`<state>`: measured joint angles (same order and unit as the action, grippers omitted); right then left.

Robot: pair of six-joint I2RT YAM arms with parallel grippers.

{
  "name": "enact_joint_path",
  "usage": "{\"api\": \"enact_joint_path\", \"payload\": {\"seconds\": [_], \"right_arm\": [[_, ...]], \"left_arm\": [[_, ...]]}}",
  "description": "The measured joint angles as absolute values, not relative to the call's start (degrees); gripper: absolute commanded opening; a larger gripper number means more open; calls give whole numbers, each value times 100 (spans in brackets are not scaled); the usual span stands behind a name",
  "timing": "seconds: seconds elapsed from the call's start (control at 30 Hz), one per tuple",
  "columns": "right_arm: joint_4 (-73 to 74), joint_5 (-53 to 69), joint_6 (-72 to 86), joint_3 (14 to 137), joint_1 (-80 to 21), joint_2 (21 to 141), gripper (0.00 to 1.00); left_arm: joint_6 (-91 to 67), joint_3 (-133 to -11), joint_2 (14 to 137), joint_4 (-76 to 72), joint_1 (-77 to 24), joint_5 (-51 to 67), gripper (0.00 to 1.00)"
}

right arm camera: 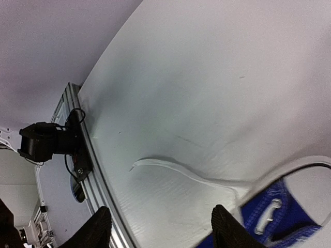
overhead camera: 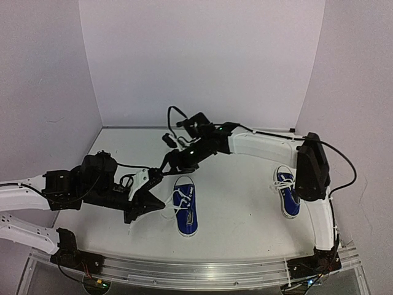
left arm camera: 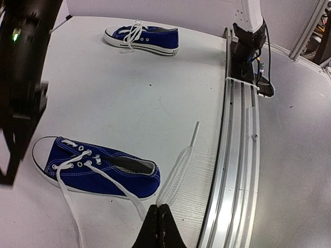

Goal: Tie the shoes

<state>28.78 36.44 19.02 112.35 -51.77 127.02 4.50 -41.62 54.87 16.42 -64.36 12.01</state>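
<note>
A small blue shoe (overhead camera: 184,212) with loose white laces lies at the table's centre front, also seen in the left wrist view (left arm camera: 98,173). My left gripper (overhead camera: 158,204) (left arm camera: 159,207) is shut on one white lace (left arm camera: 178,170), whose free end trails toward the rail. My right gripper (overhead camera: 174,167) (right arm camera: 160,212) hovers above the toe end of this shoe (right arm camera: 279,217), open wide and empty. Below its spread fingers another lace (right arm camera: 176,169) lies slack on the table. The second shoe (overhead camera: 287,192) (left arm camera: 147,39) rests at the right, beside the right arm.
An aluminium rail (overhead camera: 196,270) (left arm camera: 238,155) runs along the near edge, with the arm bases (left arm camera: 248,46) (right arm camera: 46,142) bolted on it. White walls (overhead camera: 202,61) close the back and sides. The right arm (overhead camera: 258,144) stretches across the table's middle.
</note>
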Motion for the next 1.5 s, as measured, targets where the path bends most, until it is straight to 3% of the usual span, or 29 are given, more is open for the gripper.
{"api": "enact_joint_path", "payload": {"seconds": [0.17, 0.4, 0.63, 0.93, 1.07, 1.23, 1.5], "right_arm": [[3008, 3401, 1601, 10645, -4526, 12089, 47], [3265, 3455, 1267, 10525, -4733, 12225, 46], [3443, 3546, 956, 10519, -4956, 12481, 46], [3540, 3416, 616, 10529, -5040, 12698, 43], [3655, 3244, 485, 10534, -5068, 12874, 31], [3739, 3014, 330, 10555, -5132, 12912, 7], [3701, 2895, 170, 10370, -5181, 12719, 1]], "left_arm": [[482, -4231, 5619, 1745, -6436, 771, 0], [397, -4392, 6120, 1834, -6159, -165, 0], [-142, -4388, 6037, 1751, -4676, -43, 0], [-512, -4380, 6515, 1643, -4009, 407, 0], [-600, -4379, 6587, 1602, -3921, 495, 0], [-616, -4379, 6723, 1451, -3913, 630, 0], [-465, -4378, 7310, 1240, -3847, 865, 0]]}}
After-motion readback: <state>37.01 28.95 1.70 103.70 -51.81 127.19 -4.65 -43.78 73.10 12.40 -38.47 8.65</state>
